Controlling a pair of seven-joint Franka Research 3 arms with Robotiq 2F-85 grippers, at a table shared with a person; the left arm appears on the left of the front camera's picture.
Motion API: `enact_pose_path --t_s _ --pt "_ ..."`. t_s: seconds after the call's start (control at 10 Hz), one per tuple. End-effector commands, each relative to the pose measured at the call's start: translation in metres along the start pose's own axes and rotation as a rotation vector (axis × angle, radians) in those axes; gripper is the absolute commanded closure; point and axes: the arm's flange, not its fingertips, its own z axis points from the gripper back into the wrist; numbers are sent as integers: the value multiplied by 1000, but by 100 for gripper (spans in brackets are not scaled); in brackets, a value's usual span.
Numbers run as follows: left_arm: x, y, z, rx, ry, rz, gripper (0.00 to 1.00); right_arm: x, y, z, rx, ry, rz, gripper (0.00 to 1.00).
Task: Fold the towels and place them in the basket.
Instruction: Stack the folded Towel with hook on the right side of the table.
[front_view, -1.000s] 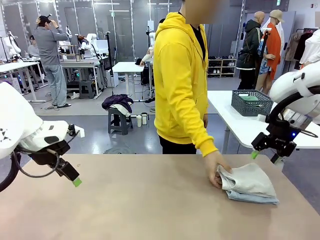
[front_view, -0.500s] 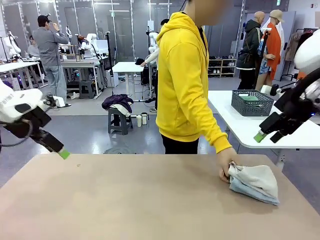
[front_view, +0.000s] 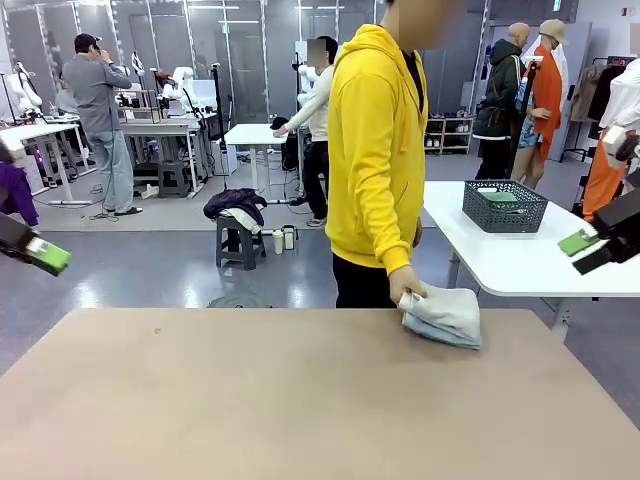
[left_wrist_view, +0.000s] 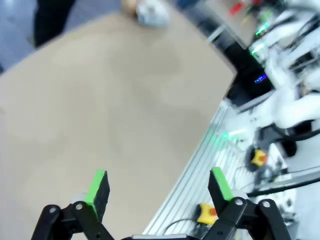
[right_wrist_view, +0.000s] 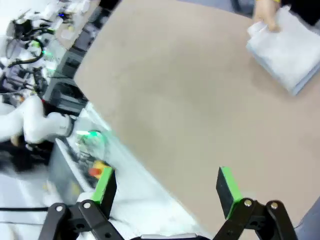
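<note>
Front view: tan table (front_view: 250, 400), folded towels (front_view: 445, 315) under person's hand (front_view: 407, 285); both grippers (left_wrist_view: 159, 186) (right_wrist_view: 169, 186) spread apart, lab behind

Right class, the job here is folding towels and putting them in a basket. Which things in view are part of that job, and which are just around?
Part of the job:
towels, folded and stacked at the table's far edge
person's hand gripping the stack
basket on the white table behind
left gripper, open
right gripper, open

Just around:
stool with dark clothing on it

Stool (front_view: 237, 243) behind tan table (front_view: 250, 400)
</note>
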Motion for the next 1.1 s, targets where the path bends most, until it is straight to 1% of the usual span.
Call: enact_pose_path --t_s 0.0,0.1,0.2,0.3,0.4,0.5,0.6,0.8,0.9,1.0 --pt "-37 47 67 -177 -136 166 0 -21 -56 46 192 -76 -231 0" --pt "-52 63 75 -241 -191 202 0 -25 -74 48 225 -92 -282 0" --pt "-70 84 84 -249 -232 297 0 -29 -89 49 243 -109 -318 0" --pt "-81 94 89 -310 -251 317 0 -31 -97 47 258 -101 -338 0" --pt "-91 98 88 -362 -237 330 0 -32 -105 45 282 -101 -364 0" --pt "-99 105 81 -328 -249 400 0 -33 -112 40 311 -103 -382 0" --pt "-105 113 72 -337 -259 436 0 -33 -116 34 330 -96 -392 0" --pt "-103 112 67 -325 -261 408 0 -32 -116 36 306 -101 -402 0" --pt "-111 119 67 -340 -252 439 0 -37 -122 27 309 -95 -368 0" --pt "-111 119 67 -340 -252 439 0 -37 -122 27 309 -95 -368 0"
